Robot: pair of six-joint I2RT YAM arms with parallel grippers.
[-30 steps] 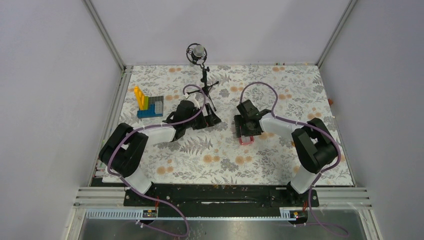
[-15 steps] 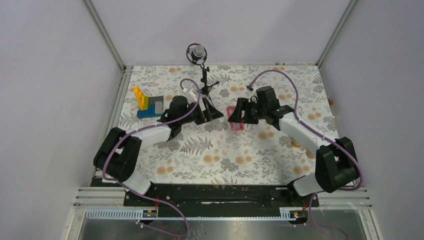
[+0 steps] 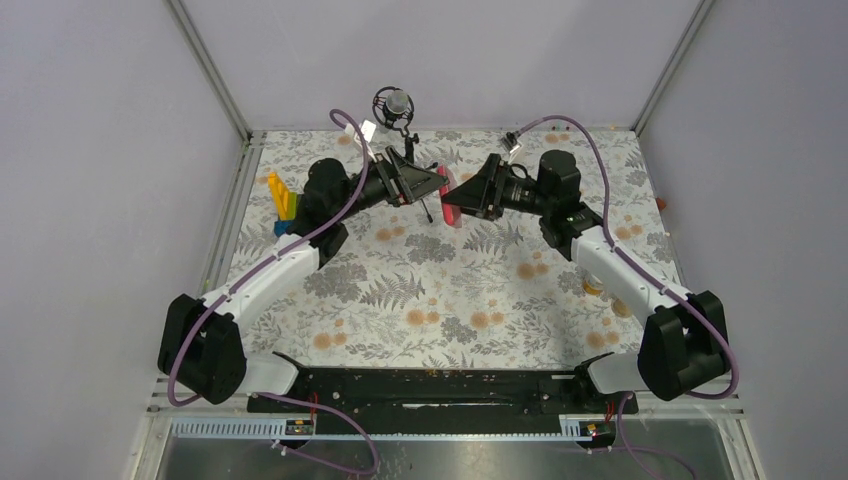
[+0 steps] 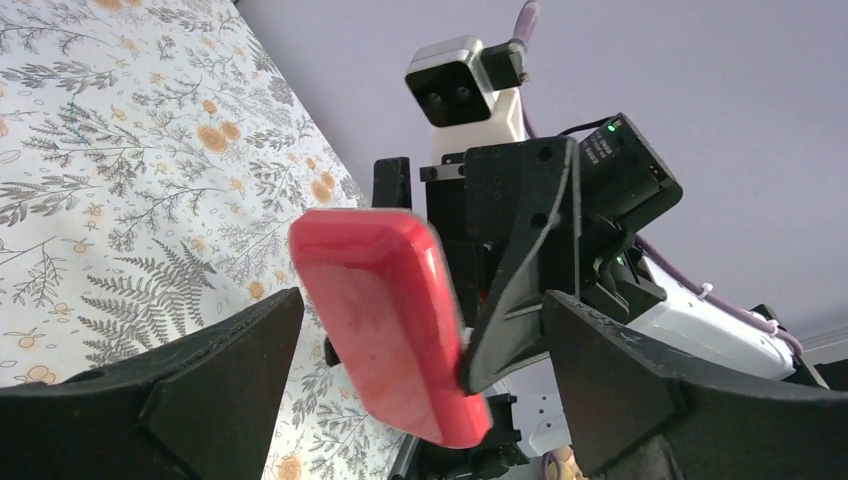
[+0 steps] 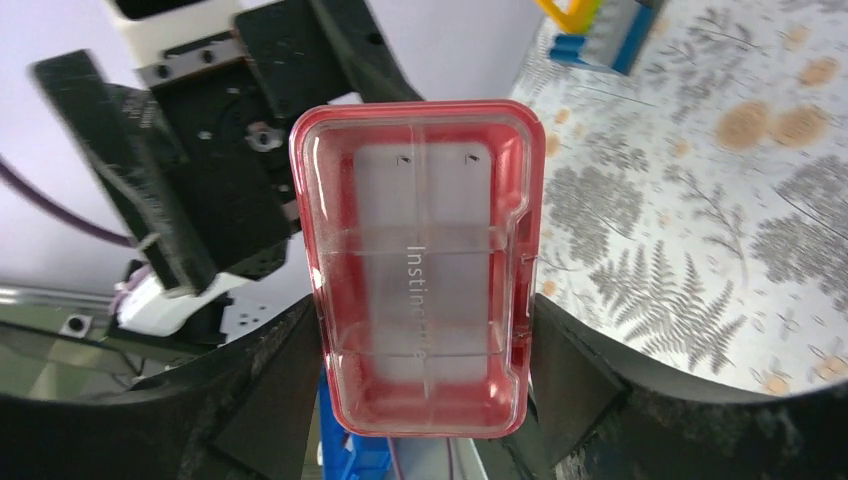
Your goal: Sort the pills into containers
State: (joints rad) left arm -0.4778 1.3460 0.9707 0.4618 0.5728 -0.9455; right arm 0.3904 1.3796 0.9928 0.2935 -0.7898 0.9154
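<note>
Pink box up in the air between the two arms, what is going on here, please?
The right tool is shut on the pink box and holds it in the air above the flowered cloth, near the far side. Its clear lid looks closed, and the box looks empty. The left tool faces the box with jaws wide open; I cannot tell whether it touches.
</note>
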